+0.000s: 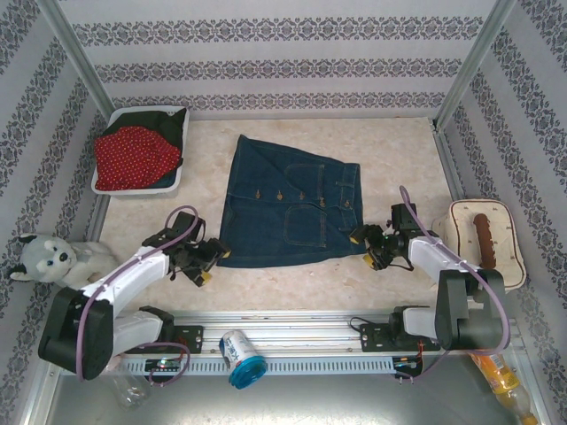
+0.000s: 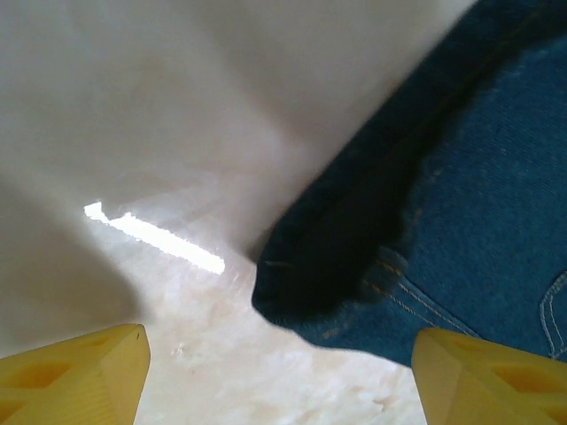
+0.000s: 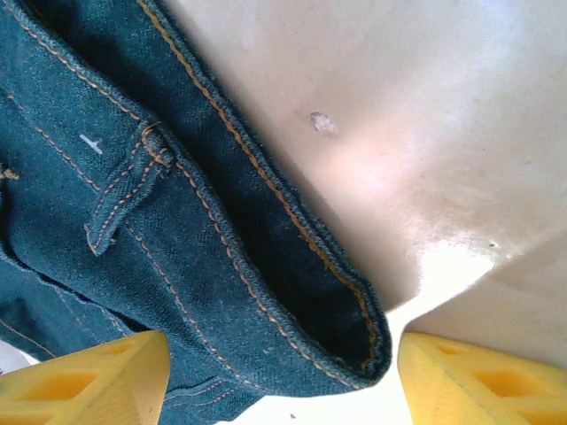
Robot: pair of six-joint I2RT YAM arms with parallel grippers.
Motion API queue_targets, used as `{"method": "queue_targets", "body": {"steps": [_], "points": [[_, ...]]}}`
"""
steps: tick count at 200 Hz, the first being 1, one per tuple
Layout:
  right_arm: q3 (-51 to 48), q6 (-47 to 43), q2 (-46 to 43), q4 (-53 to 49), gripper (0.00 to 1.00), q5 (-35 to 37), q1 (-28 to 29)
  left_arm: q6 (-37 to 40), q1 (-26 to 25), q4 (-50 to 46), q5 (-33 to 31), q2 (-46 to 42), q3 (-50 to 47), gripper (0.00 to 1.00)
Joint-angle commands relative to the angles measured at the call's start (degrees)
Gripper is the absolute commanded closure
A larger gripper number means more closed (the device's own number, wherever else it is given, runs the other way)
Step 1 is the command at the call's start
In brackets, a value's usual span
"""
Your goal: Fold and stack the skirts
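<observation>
Both the left gripper (image 1: 205,257) and right gripper (image 1: 370,244) stand wide and empty, each with a near corner of the denim skirt (image 1: 288,202) just ahead between its fingers, the hem-to-waist axis spanning them.

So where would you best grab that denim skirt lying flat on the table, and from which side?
Probably by its two near corners: the hem corner from the left, the waistband corner from the right. The denim skirt lies spread flat, so those thick, doubled edges beside bare table offer something to pinch.
</observation>
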Motion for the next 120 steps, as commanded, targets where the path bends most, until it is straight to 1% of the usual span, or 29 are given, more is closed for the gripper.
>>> {"method": "queue_targets", "body": {"steps": [1,18,33,52,68,79,89,106,120], "points": [[-1.8,0.98,0.83,5.39,0.35,-2.2,0.27,-3.7,-0.76,10.6,1.46,4.57,0.38,0.22],[-2.5,1.56,1.35,7.72,0.37,-3.23,0.38,-3.56,-1.41,15.07,1.03,9.0,1.31,0.23],[-3.0,2.23,1.96,10.17,0.42,-3.69,0.34,-2.81,-1.97,15.3,-0.57,12.0,2.56,0.33],[-3.52,3.27,2.56,15.22,0.53,-5.7,0.34,-2.04,-2.1,13.64,-2.96,12.21,2.77,0.53],[-2.51,2.88,2.34,17.31,0.69,-7.29,0.42,-0.77,-2.1,10.39,-5.36,9.52,2.92,0.75],[-1.47,2.09,1.23,16.11,0.8,-7.39,0.64,0.26,-2.15,6.54,-7.31,6.29,3.38,0.88],[-0.8,1.48,-0.29,14.03,0.88,-7.2,0.77,0.97,-2.12,1.41,-9.07,2.46,4.1,1.0],[-1.27,1.29,-4.66,10.65,1.0,-5.17,1.58,0.77,-2.37,-6.32,-11.31,-6.07,4.2,1.0],[-3.31,2.22,-8.27,8.8,1.0,-2.45,2.6,-0.73,-2.95,-9.85,-11.65,-11.55,1.83,1.0]]}}
